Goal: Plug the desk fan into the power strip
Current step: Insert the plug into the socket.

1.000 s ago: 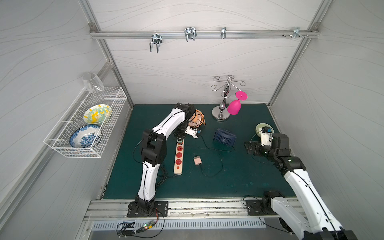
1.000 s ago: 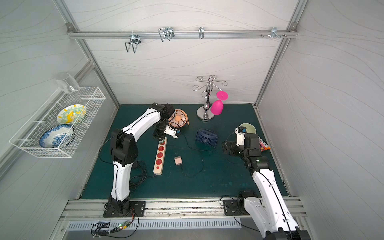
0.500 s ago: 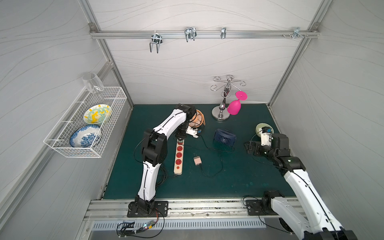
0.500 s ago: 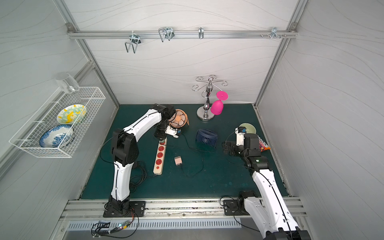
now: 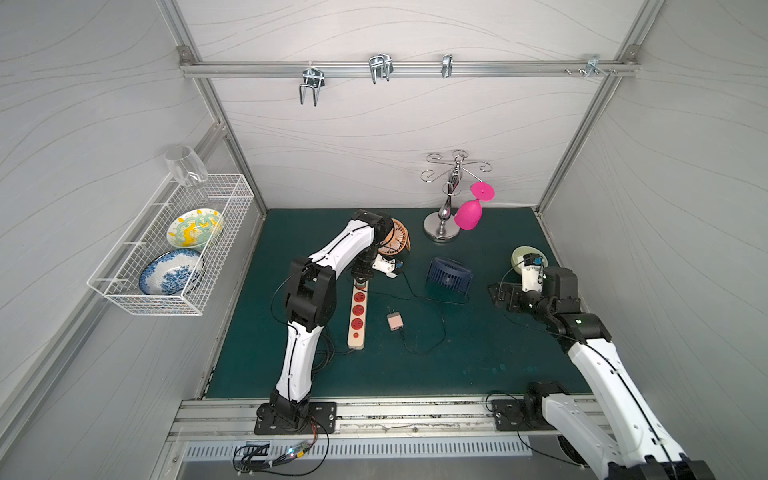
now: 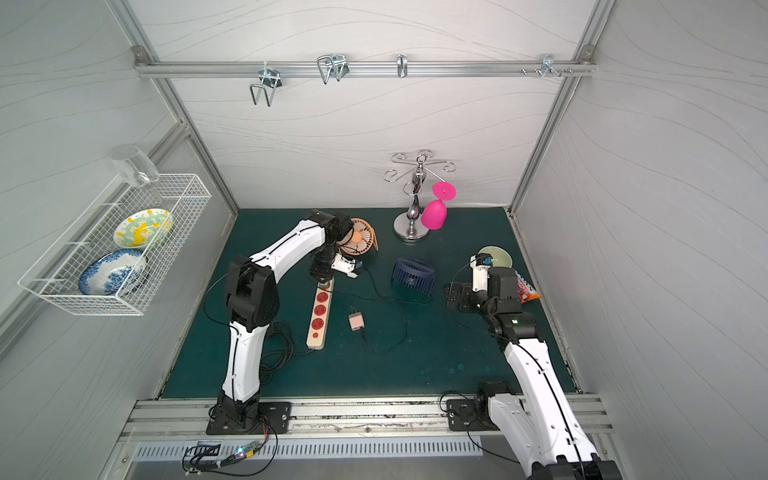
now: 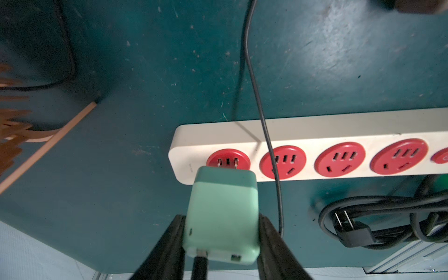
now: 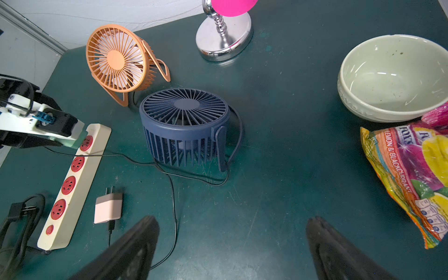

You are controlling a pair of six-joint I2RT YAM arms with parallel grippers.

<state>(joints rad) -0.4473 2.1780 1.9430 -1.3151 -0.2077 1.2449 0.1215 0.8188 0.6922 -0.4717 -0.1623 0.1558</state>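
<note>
The cream power strip [image 5: 357, 332] [image 7: 327, 131] lies on the green mat, its red sockets facing up. My left gripper [image 7: 221, 218] [image 5: 360, 277] is shut on a mint-green plug adapter [image 7: 221, 208]. The adapter's two prongs sit part way into the end socket [image 7: 242, 162], with bare metal still showing. An orange desk fan [image 8: 116, 60] stands just behind the strip's end, and a navy desk fan [image 8: 184, 126] lies to its right. Which fan the adapter's black cable runs to is hidden. My right gripper [image 8: 232, 219] [image 5: 498, 291] hovers open over bare mat, right of the navy fan.
A thin black cord [image 7: 269, 135] crosses the strip at its second socket. A pink adapter [image 5: 394, 321] lies beside the strip. The strip's coiled cord [image 7: 363, 218], a pale bowl [image 8: 388, 80], a candy bag [image 8: 412, 169] and a chrome stand [image 5: 442, 232] are nearby.
</note>
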